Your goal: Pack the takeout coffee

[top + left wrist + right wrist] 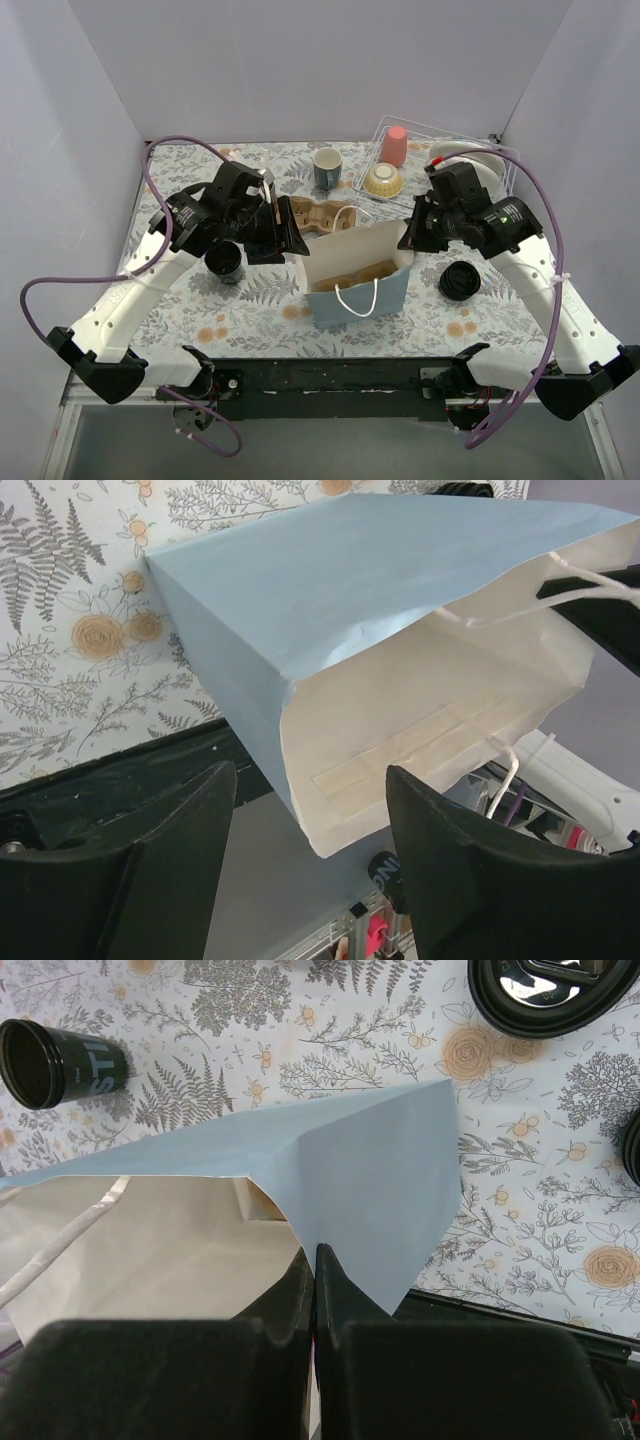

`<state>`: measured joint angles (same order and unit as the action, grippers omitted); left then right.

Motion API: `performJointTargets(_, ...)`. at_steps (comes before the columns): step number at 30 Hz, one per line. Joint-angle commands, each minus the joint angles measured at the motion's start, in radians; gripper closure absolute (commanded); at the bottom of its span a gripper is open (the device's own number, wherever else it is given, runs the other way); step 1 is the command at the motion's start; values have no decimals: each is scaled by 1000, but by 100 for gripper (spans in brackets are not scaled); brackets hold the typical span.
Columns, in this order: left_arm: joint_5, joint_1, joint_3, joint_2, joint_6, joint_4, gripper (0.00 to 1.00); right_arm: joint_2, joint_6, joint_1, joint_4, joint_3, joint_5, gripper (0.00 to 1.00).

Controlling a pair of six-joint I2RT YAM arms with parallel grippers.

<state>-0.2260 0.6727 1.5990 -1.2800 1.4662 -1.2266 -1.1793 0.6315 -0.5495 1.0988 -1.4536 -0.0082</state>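
Leftmost in the top view, a black takeout cup [225, 262] stood on the floral tabletop [250, 315], just left of the bag. The right wrist view showed it standing upright, mouth open and without a lid. Just above and right of it, the left gripper [310, 772] hovered at the left rim of the light blue paper bag [360, 292]. Its fingers were spread wide with the bag's corner between them; whether they touched the paper could not be told.

The bag stood at centre with its mouth open. Brown shapes inside looked like a cup carrier, though that was uncertain, and a cardboard carrier [318, 212] lay just behind it. At the bag's right rim, the right gripper [317, 1252] had its fingers pressed together on the paper edge. Further right sat a black round piece [460, 283], lid or cup, unclear.

With only one rim pinched, the bag could probably twist, slump or tip if that arm pulled, and thin paper might tear at the pinch. Closing the left fingers carelessly could crumple the rim and narrow the mouth. The cup, round and upright, could tip over if nudged.
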Motion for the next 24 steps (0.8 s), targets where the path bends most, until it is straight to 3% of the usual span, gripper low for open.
performJointTargets(1,-24,7,-60,44,5,-13,42,38,34,2,-45,30,-4,99)
performJointTargets(9,42,8,-120,27,-85,82,54,78,30,3,-59,56,-41,98)
performJointTargets(12,86,8,-116,18,-154,170,71,86,-1,3,-67,32,-87,84)
performJointTargets(13,86,8,-97,8,-176,176,76,87,-12,3,-63,13,-88,74)
performJointTargets(14,88,8,-33,-14,-202,161,88,87,-21,3,-56,-5,-88,70)
performJointTargets(17,102,8,35,-30,-328,50,100,66,-68,3,27,-134,0,54)
performJointTargets(24,51,8,-8,13,-417,-13,100,-32,-154,10,96,-315,256,35)
